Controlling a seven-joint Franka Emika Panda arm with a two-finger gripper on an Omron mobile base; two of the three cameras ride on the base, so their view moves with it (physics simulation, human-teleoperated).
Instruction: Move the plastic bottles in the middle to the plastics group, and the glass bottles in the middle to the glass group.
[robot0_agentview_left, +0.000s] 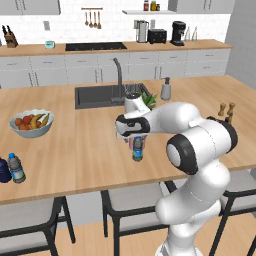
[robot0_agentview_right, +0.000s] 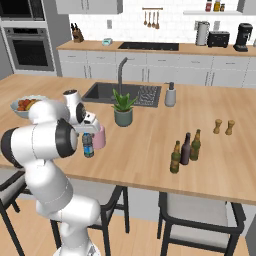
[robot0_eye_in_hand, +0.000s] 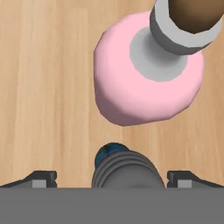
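I have the claw (robot0_eye_in_hand: 112, 177) hanging straight above the small water bottle (robot0_agentview_left: 137, 149), its 2 tips spread wide on either side of the blue cap and gripping nothing; in the hand view the bottle's ribbed shoulder sits between them at the bottom edge. The pink bottle (robot0_eye_in_hand: 146, 72) stands just beside it on the tabletop (robot0_agentview_left: 75, 150), so close that in the right base view the 2 look nearly touching; that is my main worry; if I lower with the tips this wide, I judge that any drift toward the pink bottle could clip its shoulder and tip or shove it. The water bottle looks light and narrow; an off-centre squeeze could knock it over or let it twist out as I lift. Its destination, the plastics group (robot0_agentview_left: 11, 169), sits far off at the left edge of the tabletop, with the fruit bowl (robot0_agentview_left: 31, 123) near the route; a low carry could brush that bowl; setting down too near the edge could send the bottle off. The brown glass bottles (robot0_agentview_right: 185, 148) stand well apart on the other side.
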